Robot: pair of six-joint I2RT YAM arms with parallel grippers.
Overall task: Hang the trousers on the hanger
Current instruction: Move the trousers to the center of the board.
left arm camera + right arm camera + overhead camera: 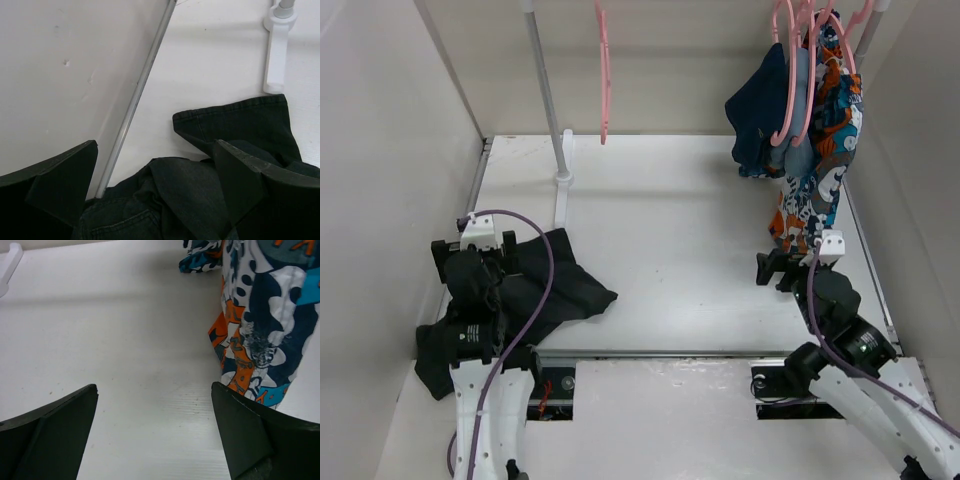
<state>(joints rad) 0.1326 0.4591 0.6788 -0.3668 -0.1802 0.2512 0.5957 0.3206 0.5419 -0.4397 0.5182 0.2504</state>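
Left claw (155,148) agape over trousers (235,125) — hanger (604,70) aloft

trousers (555,280) front-left on table (680,250), hanger (604,70) behind

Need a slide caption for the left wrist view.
Open left gripper over the crumpled black trousers on the white table, rack foot beyond.

you lose the middle of the trousers (570,285) under the left arm (480,310), hanger (606,80) hook cut by top edge, patterned cloth (265,330) runs off your right wrist view
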